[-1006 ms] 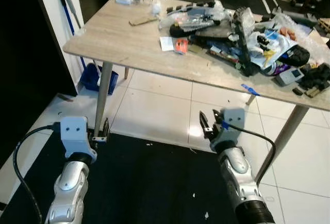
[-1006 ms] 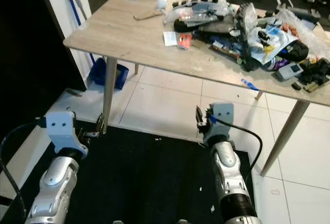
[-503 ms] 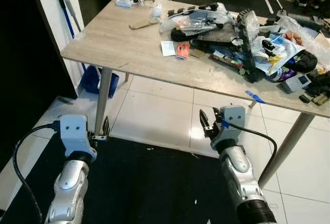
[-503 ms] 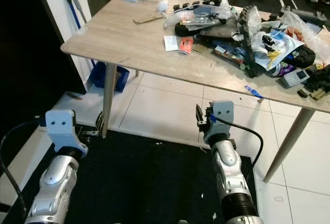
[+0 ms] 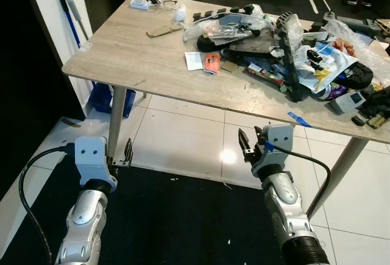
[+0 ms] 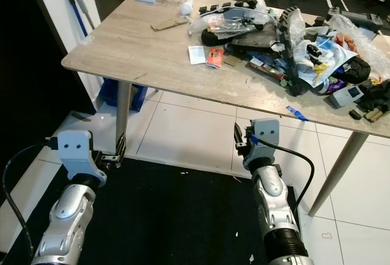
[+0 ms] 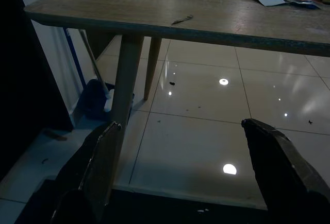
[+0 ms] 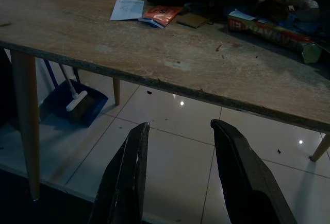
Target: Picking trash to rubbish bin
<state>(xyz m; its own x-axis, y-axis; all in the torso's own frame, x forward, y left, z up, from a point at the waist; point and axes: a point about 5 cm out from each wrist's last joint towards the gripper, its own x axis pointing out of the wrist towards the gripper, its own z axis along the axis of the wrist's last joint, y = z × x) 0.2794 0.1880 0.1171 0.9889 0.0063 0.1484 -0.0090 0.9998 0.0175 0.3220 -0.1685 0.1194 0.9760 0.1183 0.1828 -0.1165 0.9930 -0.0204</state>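
A wooden table (image 5: 131, 55) stands on white floor tiles (image 5: 183, 134), its far half heaped with trash (image 5: 286, 45), with a white slip (image 5: 194, 61) and an orange packet (image 5: 212, 63) lying just beside the heap. Both grippers hover low before the table's near edge, holding nothing: the left gripper (image 7: 180, 172) with fingers wide apart, the right gripper (image 8: 180, 177) with fingers apart. A blue dustpan (image 8: 72, 103) sits on the floor under the table.

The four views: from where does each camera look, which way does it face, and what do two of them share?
Left eye: on the head, looking forward and down at the table and black mat; both arms show.
Right eye: beside it, same scene.
Left wrist: on the left arm, looking along the left gripper under the table edge.
Right wrist: on the right arm, looking along the right gripper at the tabletop.
Shared: both wrist views show the white paper.
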